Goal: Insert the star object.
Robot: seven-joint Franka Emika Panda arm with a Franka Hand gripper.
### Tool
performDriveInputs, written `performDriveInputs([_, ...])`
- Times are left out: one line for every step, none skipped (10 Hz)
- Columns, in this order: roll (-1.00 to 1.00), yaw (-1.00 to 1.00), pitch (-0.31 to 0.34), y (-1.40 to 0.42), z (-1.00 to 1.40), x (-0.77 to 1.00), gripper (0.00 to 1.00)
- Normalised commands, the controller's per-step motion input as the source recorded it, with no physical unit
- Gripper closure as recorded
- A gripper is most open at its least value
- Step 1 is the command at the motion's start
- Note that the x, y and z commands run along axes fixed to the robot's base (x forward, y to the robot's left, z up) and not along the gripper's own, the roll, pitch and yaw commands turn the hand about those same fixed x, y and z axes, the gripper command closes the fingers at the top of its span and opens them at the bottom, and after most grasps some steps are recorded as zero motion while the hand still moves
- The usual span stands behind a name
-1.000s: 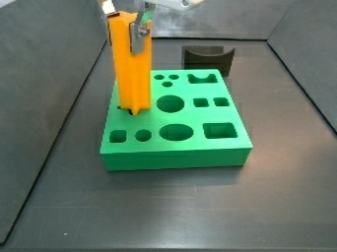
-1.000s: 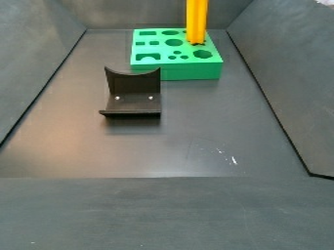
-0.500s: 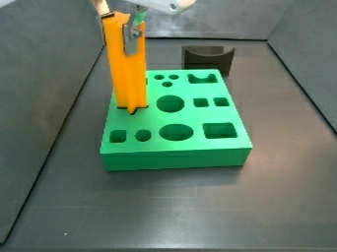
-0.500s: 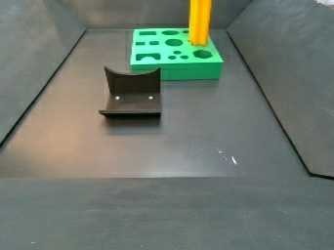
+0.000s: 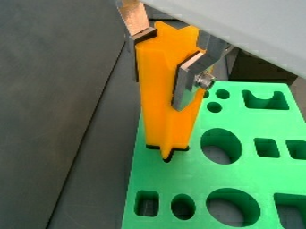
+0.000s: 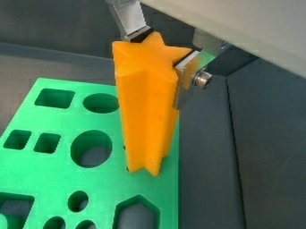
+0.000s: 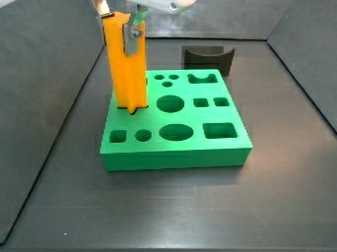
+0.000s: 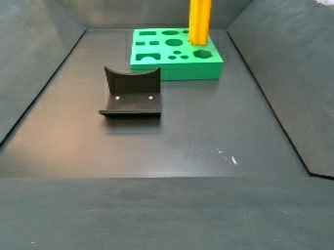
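1. Since a second ago the gripper has shifted slightly and carried the star object with it; over the last half second it barely moves
2. The gripper hangs over the green block, pointing straight down, its fingers clamped on the bar's upper part
3. The star object stands upright, its lower end at a star-shaped hole near the block's edge
4. The fixture stands well apart on the dark floor

My bench is dark and carries the green block at one end, with the fixture well apart from it. My gripper sits above the block.
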Motion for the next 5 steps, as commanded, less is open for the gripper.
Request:
performDriveInputs([-0.42,-0.13,-0.084,0.0,-0.24,0.0,1.0])
performDriveInputs([-0.35,-0.15,-0.057,0.0,-0.25,0.0,1.0])
performDriveInputs([-0.13,-0.06,0.0,0.01,-0.21,0.0,1.0])
performDriveInputs([-0.03,-0.04,0.0,0.0,-0.22,0.0,1.0])
performDriveInputs([0.02,-0.03,0.0,0.0,-0.34,0.0,1.0])
